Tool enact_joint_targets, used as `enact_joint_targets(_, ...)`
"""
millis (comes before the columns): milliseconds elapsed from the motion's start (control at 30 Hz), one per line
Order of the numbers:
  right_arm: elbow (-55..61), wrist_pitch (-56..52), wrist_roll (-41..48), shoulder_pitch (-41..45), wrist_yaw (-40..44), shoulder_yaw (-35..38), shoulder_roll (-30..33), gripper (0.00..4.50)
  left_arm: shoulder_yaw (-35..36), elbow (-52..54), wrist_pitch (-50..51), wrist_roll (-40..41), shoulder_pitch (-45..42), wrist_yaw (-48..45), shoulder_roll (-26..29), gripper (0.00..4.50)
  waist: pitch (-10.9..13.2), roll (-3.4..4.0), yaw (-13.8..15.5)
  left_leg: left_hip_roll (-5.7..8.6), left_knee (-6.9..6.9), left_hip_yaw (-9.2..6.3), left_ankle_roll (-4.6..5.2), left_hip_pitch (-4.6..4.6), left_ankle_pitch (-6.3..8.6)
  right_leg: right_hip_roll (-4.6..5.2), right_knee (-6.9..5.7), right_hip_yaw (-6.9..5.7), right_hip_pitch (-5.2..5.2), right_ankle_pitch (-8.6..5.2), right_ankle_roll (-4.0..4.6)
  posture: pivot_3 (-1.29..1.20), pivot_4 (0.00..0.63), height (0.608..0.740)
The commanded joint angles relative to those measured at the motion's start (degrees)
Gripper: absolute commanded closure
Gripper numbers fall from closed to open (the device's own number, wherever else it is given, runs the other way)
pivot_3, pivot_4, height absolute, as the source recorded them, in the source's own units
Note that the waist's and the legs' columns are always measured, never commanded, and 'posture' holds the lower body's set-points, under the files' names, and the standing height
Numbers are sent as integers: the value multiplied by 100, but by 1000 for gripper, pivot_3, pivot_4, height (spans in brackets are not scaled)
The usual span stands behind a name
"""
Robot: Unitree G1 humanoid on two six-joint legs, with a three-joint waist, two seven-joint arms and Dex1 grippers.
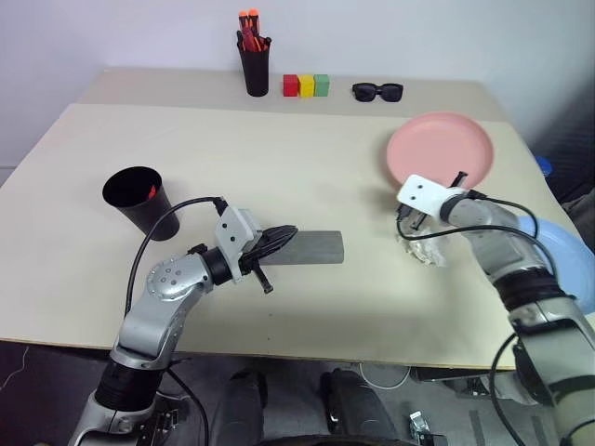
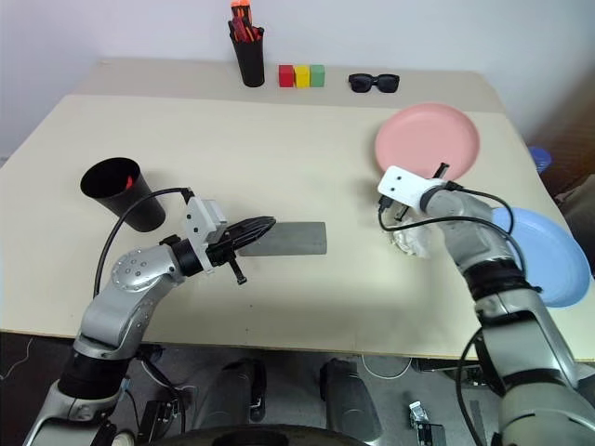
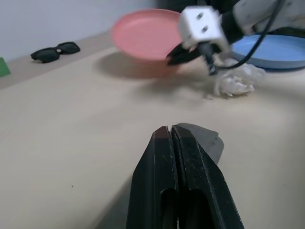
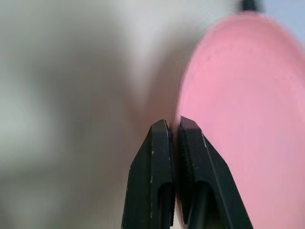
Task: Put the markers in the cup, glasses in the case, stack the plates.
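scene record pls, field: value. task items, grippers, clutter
cup: black cup, upright, table's left side, something red inside
case: grey case, closed, table centre
plates: pink plate and blue plate apart, unstacked
left gripper: shut, at the case's end
right gripper: shut, at the pink plate's edge
clutter: crumpled wrapper, sunglasses, coloured blocks, pen pot

Bright, even light from overhead falls across the pale beige tabletop (image 1: 279, 167), and shadows stay soft and short beneath the tapered black plastic cup (image 1: 138, 198). The head views are sharp. In the right wrist view, the round salmon-pink plastic plate (image 4: 248, 124) is smeared, and the background dissolves into grey blur.
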State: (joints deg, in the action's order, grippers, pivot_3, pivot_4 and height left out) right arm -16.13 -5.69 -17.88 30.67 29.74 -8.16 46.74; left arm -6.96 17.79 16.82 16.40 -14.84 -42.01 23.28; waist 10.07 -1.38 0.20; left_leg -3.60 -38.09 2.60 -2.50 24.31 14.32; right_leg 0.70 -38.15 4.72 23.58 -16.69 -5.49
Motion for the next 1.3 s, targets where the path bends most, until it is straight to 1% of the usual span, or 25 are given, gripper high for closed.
enact_joint_targets(33,2032,-848,996,-1132,771,1496,491,4440,-142,-316,-315,32,-331,-246,-117,4500,-6,9,48,1,1,-1,0,2,0,0,3,-1,-2,0,0,0,150,732)
enact_joint_targets(67,2526,-1079,1261,-1593,997,1924,556,4440,-215,-465,-390,35,-429,-345,-163,4500,-8,12,49,-1,0,-1,2,-3,1,-2,4,0,-8,0,-1,0,150,732)
enact_joint_targets(100,2852,-1247,1422,-1896,1127,2195,594,4440,-260,-570,-450,33,-491,-415,-197,4500,-9,14,48,0,1,-1,2,-4,1,-2,4,0,-9,-1,-1,0,150,732)
enact_joint_targets(200,3433,-1681,1437,-2970,1336,3137,715,4440,-418,-1017,-737,-44,-740,-643,-326,4500,-15,25,22,0,-1,-1,2,-18,1,-4,4,2,-20,0,-1,0,150,732)
enact_joint_targets(267,3591,-1851,1461,-3288,1368,3398,751,4440,-451,-1180,-859,-67,-817,-717,-373,4500,-17,27,-27,2,-3,0,2,-26,1,-4,4,3,-28,-1,-1,0,150,732)
enact_joint_targets(367,3811,-1958,1363,-4226,1566,3816,684,4440,-499,-1405,-1013,-15,-966,-868,-509,4500,-22,34,-90,2,-3,2,2,-35,1,-5,4,8,-32,-1,-1,0,150,732)
enact_joint_targets(467,3799,-2019,1302,-4667,1545,3914,655,4440,-509,-1459,-1041,62,-984,-1015,-579,4500,-24,37,-134,2,0,0,3,-40,1,-7,4,8,-38,-2,-2,0,150,732)
enact_joint_targets(533,3750,-2135,1453,-4700,1578,3926,637,4440,-523,-1399,-989,120,-931,-1129,-582,4500,-28,45,-155,2,0,4,2,-45,1,-7,3,16,-36,-2,-2,0,150,732)
enact_joint_targets(633,3660,-2170,1507,-4681,1605,3886,705,3477,-540,-1322,-971,116,-855,-1195,-566,4500,-30,47,-141,2,0,4,3,-55,1,-9,2,18,-44,-2,-1,0,150,732)
enact_joint_targets(667,3657,-2179,1513,-4620,1584,3886,730,3062,-535,-1288,-957,112,-822,-1198,-546,4500,-30,47,-133,2,1,4,2,-57,1,-9,2,18,-46,-2,-1,0,150,732)
enact_joint_targets(800,3931,-2149,1711,-4331,1642,3896,760,996,-512,-1147,-900,103,-685,-1178,-467,4500,-30,47,-119,3,0,5,3,-57,1,-8,3,20,-47,-3,-2,0,150,732)
enact_joint_targets(900,4206,-2466,2244,-3978,1812,3772,641,996,-513,-1098,-878,84,-647,-1133,-446,4500,-30,47,-122,3,1,4,3,-57,1,-8,3,20,-47,-3,-2,0,150,732)
enact_joint_targets(1000,4412,-2686,2564,-3629,1812,3343,497,996,-511,-1063,-865,62,-635,-1081,-448,4500,-29,46,-123,2,1,3,3,-57,1,-9,3,19,-48,-3,-2,0,150,732)
enact_joint_targets(1067,4286,-2663,2433,-3220,1506,2569,181,996,-499,-992,-853,39,-619,-1006,-445,4500,-32,35,-132,2,2,3,3,-57,2,-9,3,19,-49,-3,-2,0,150,732)
enact_joint_targets(1133,4118,-2598,2250,-2985,1267,2087,-31,996,-493,-937,-838,28,-606,-938,-437,4500,-33,35,-127,1,2,2,3,-58,2,-10,3,19,-49,-3,-2,0,150,732)
enact_joint_targets(1233,3761,-2386,1936,-2803,858,1634,-319,996,-458,-801,-785,27,-530,-830,-389,4500,-33,35,-91,4,3,3,3,-55,2,-7,3,19,-46,-3,-1,0,150,732)
enact_joint_targets(1300,3549,-2195,1744,-2787,668,1454,-382,996,-446,-710,-746,43,-471,-769,-350,4500,-33,35,-83,5,2,4,3,-51,2,-5,5,19,-46,-3,-1,0,150,732)
